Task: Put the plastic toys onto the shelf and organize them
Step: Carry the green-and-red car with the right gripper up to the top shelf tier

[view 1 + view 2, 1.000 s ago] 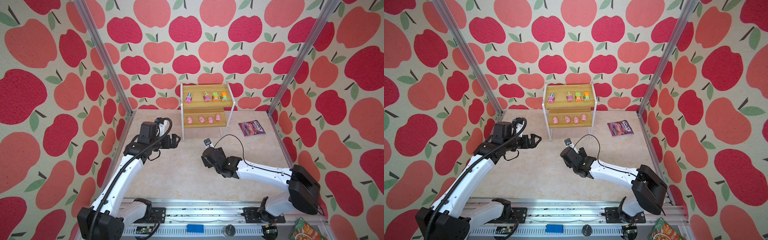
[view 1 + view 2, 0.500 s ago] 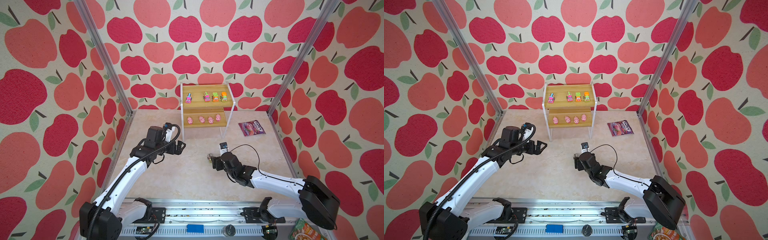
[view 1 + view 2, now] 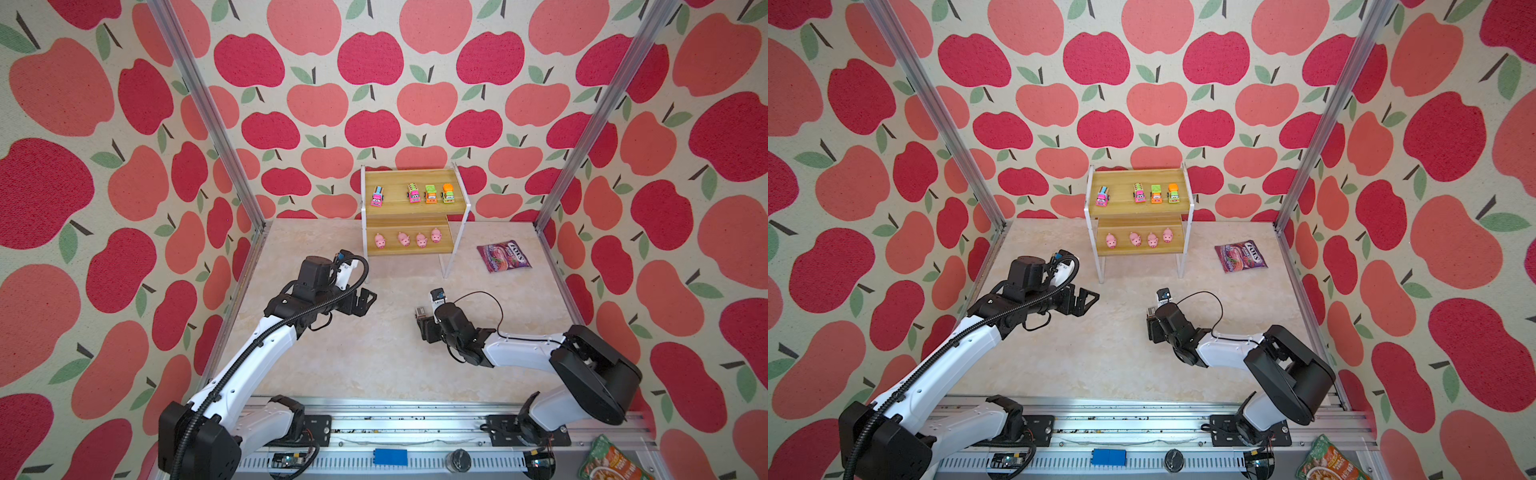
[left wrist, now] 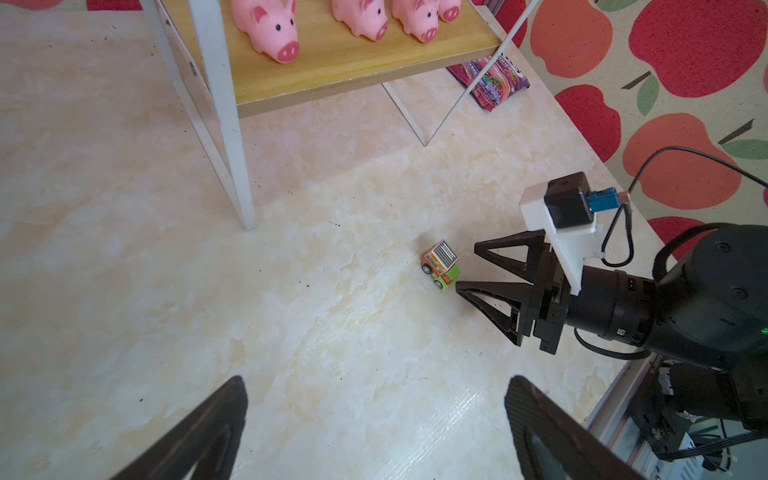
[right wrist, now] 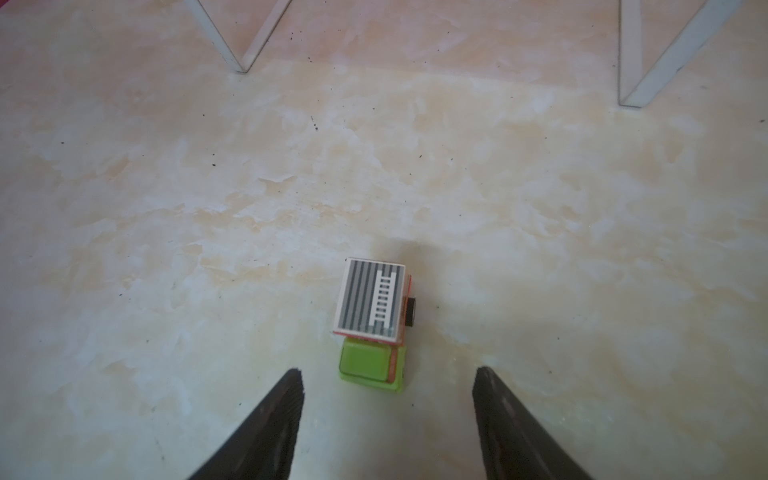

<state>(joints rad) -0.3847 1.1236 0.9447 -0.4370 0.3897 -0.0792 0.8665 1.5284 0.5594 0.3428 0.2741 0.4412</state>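
Out in front of the shelf (image 3: 395, 183), the right pincer (image 4: 465, 266) sits low over the pale marbled tabletop (image 3: 374, 353). Its two black fingers are spread, with clear daylight between them. Right at their mouth stands the striped-roof car (image 5: 370, 299), wheels down on the tabletop. Its green cab points toward the fingers, and its grey-striped roof with a white ladder print faces up. From the right wrist view the cab reaches just in between the fingertips (image 5: 286, 390) with a gap on either side, so nothing is pinched. This car is well forward of the shelf, nearer its right legs than its left.

The left pincer (image 3: 365, 297) hovers closer to the shelf, just ahead of the left front leg, with its jaws spread wide and empty. Both of its fingers frame the left wrist view.

On the shelf itself, the top board carries four cars (image 3: 431, 194) in a row: a pink one alone toward the left end and three close together toward the right end. The lower front board holds four pink pigs (image 3: 403, 239) side by side, snouts facing out. A purple candy bag (image 3: 503, 257) lies flat on the tabletop beside the shelf's right legs, apart from them.
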